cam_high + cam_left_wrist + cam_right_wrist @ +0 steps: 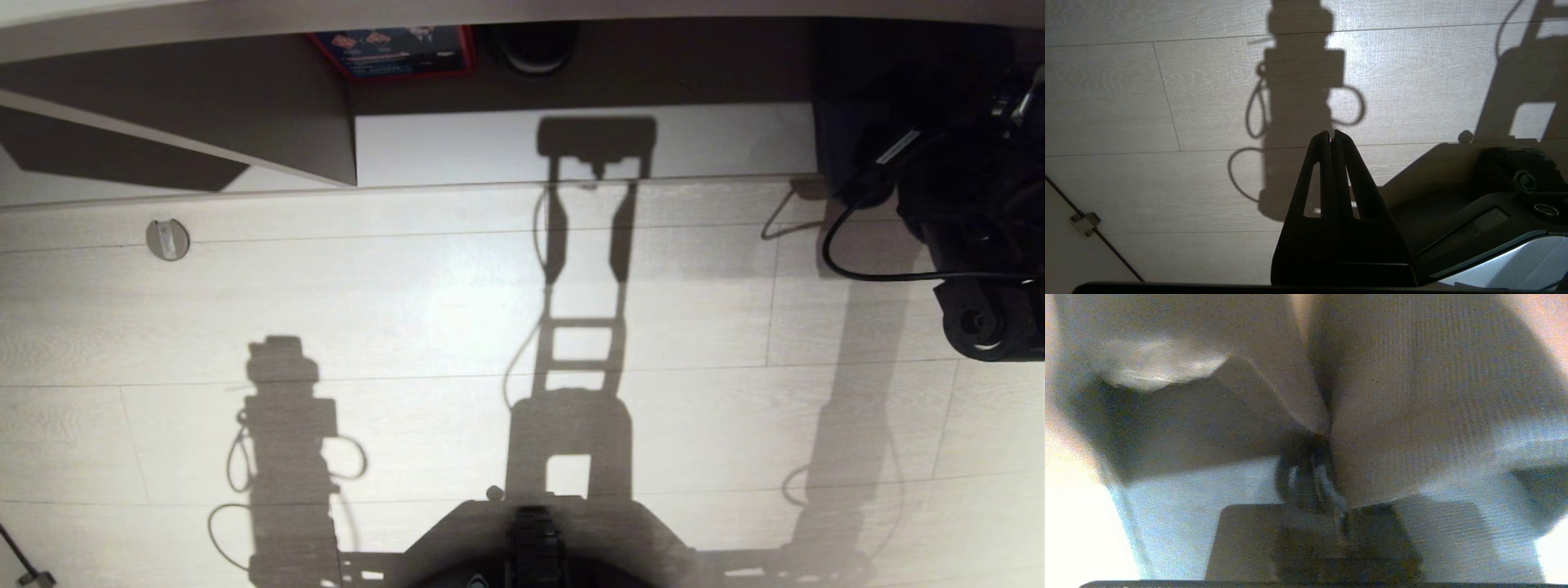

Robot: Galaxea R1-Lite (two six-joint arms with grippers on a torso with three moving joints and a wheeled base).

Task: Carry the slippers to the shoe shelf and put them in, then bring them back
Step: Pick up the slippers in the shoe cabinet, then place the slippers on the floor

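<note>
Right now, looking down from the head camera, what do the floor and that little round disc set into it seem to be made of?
The floor looks like pale wood-grain laminate or vinyl planks with a matte finish: fine grain lines and thin straight seams between long boards show. The round disc looks like brushed metal, grey with a dull sheen and a raised bar across it; possibly a floor fitting, though painted plastic cannot be ruled out.

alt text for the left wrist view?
The left gripper, shut and empty, hangs over pale wood-plank floor crossed by the arm's own shadow. Part of the robot's dark base shows beside it.
</note>
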